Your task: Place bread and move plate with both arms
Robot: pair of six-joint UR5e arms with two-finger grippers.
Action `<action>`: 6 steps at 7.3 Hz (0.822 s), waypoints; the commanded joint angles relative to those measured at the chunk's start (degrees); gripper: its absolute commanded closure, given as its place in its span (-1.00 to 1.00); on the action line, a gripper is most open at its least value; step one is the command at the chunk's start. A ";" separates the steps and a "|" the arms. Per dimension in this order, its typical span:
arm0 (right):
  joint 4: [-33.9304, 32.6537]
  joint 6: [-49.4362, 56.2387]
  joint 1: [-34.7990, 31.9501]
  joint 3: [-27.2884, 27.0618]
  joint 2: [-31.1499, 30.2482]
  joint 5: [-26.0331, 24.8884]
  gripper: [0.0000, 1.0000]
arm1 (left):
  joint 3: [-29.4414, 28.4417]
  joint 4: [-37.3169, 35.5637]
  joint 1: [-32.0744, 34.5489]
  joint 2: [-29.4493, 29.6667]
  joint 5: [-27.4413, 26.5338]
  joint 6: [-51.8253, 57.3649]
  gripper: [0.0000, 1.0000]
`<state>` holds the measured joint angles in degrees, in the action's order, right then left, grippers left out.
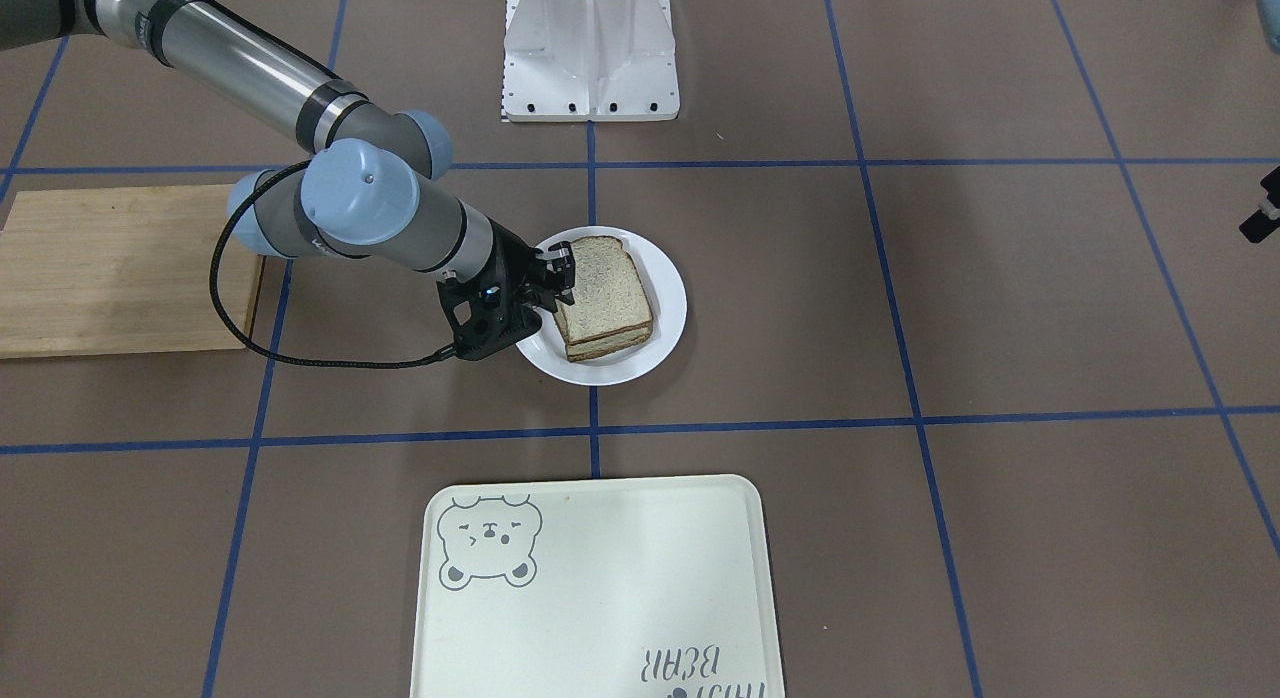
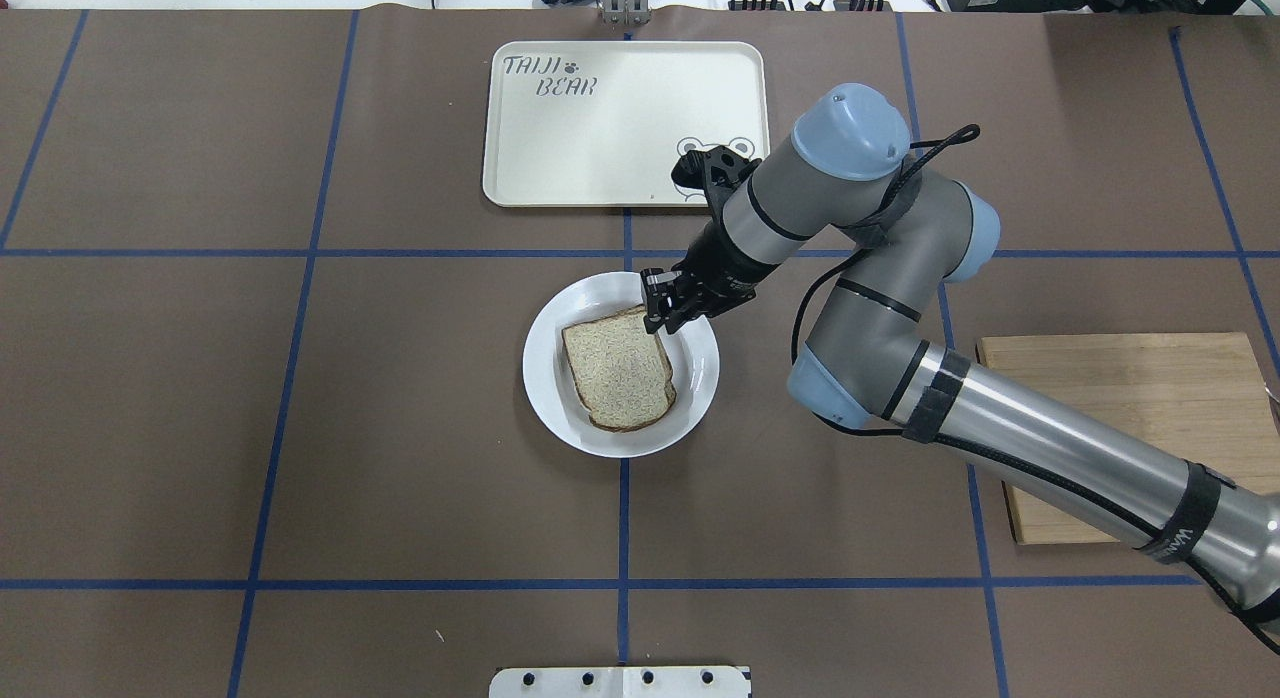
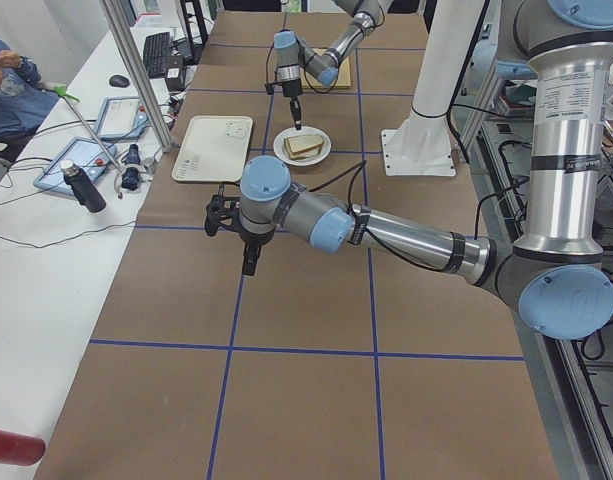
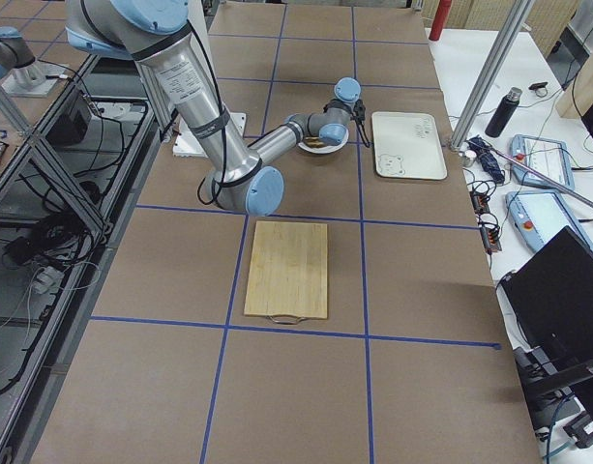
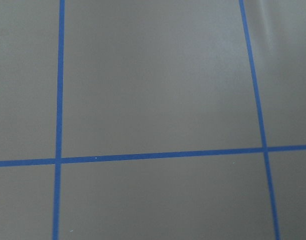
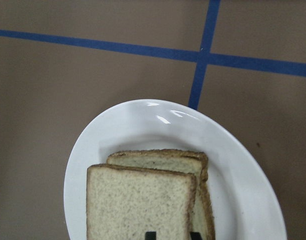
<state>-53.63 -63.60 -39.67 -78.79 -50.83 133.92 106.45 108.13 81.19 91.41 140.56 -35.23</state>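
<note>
The white plate (image 1: 668, 278) (image 2: 545, 373) sits at the table's middle. Two slices of bread are stacked on it. The top slice of bread (image 1: 605, 288) (image 2: 618, 368) (image 6: 138, 200) lies offset over the lower slice (image 6: 157, 156). My right gripper (image 1: 562, 273) (image 2: 655, 303) (image 6: 171, 235) is at the top slice's corner, its jaws close together above the bread's edge. My left gripper (image 3: 248, 265) hangs above bare table far off to the plate's side. It is open. The left wrist view shows only table and blue lines.
A cream bear tray (image 1: 600, 578) (image 2: 620, 128) lies past the plate, on the operators' side. A wooden board (image 1: 120, 268) (image 2: 1130, 428) lies under my right arm. The white arm mount (image 1: 590, 48) stands on the robot's side of the plate.
</note>
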 commanded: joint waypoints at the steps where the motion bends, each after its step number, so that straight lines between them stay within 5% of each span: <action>1: -0.42 0.66 -5.65 -0.39 -0.76 2.30 -1.00 | -3.59 12.13 -11.69 2.53 0.33 -17.25 -0.96; 4: -1.21 5.12 -14.54 -0.75 -8.56 2.93 -1.00 | -14.49 29.71 -28.92 17.95 -0.11 -50.59 -0.96; 5: -2.70 9.50 -15.95 -0.31 -9.46 2.32 -1.00 | -17.57 36.38 -34.37 22.80 -3.68 -61.25 -0.95; 6: -4.71 12.59 -17.45 -0.40 -9.73 2.23 -1.00 | -19.86 44.72 -43.30 24.41 -15.99 -66.93 -0.95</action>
<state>-56.33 -54.97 -55.16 -79.26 -59.70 136.42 89.80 143.63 47.13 112.24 134.81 -92.63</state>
